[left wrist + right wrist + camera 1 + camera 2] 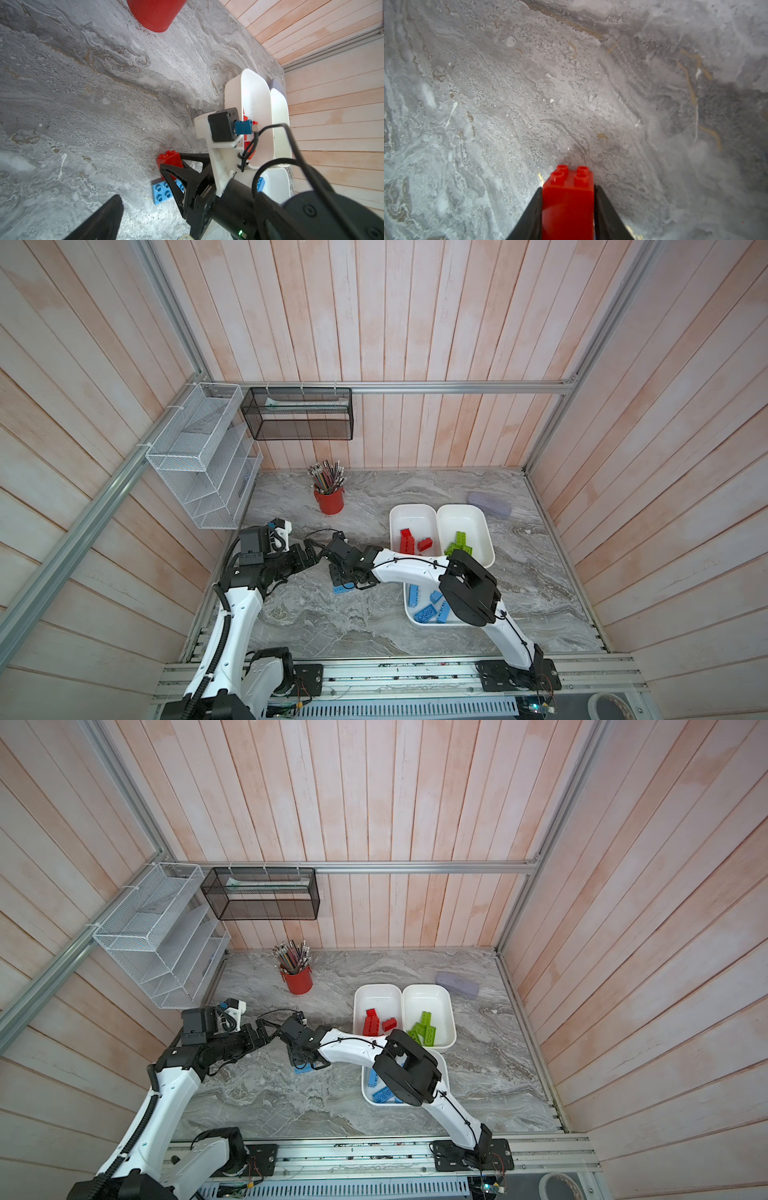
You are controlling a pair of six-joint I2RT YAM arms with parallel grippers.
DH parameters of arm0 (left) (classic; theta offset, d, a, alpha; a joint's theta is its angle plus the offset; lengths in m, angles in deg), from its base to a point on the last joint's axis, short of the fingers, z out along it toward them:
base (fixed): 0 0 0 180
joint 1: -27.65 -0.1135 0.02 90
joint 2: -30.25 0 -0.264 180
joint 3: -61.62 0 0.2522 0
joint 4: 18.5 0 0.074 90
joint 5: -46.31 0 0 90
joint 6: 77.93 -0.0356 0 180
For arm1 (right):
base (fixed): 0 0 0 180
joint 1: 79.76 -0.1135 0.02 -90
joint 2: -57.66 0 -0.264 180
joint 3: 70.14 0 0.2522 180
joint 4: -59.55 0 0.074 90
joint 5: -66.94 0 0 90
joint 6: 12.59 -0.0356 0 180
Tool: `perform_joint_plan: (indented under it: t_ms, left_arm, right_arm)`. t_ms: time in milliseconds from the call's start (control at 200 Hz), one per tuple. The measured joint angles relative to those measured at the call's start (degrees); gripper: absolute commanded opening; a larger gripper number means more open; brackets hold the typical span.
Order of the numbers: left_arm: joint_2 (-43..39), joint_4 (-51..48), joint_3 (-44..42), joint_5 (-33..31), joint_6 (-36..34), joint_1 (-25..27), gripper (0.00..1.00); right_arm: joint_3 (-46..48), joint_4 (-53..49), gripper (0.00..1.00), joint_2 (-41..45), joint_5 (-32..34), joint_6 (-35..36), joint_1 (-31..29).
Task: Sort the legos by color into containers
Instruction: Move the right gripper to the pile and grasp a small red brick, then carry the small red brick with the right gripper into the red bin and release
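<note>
**Q:** R hand status?
**A:** My right hand (568, 188) is clamped on a red brick (568, 205), one finger per side. It's down at the table (529, 93), just beside a flat blue brick (161, 192), left of the tubs (415, 509) in both top views.
**Q:** L hand?
**A:** My left hand (314, 552) is spread wide, empty, near the right.

No legible text, no readable labels, brands, numbers or signs on anything in view
</note>
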Motion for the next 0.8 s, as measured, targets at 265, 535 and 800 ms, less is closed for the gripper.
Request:
perform_joint_plan:
  t_ms: [265,535,800]
  left_arm:
    - [-0.1,0.1,0.0,2.1,0.0,0.0,1.00]
    - [0.0,1.4,0.2,7.5,0.9,0.1,1.00]
    - [1.1,3.7,0.2,11.4,2.6,0.3,1.00]
  right_arm:
    - [2.3,-1.2,0.27,2.6,1.7,0.0,0.2]
    - [13.9,-0.3,0.27,22.1,7.0,-0.8,3.1]
    - [27.0,0.0,0.27,39.5,14.4,-1.5,10.4]
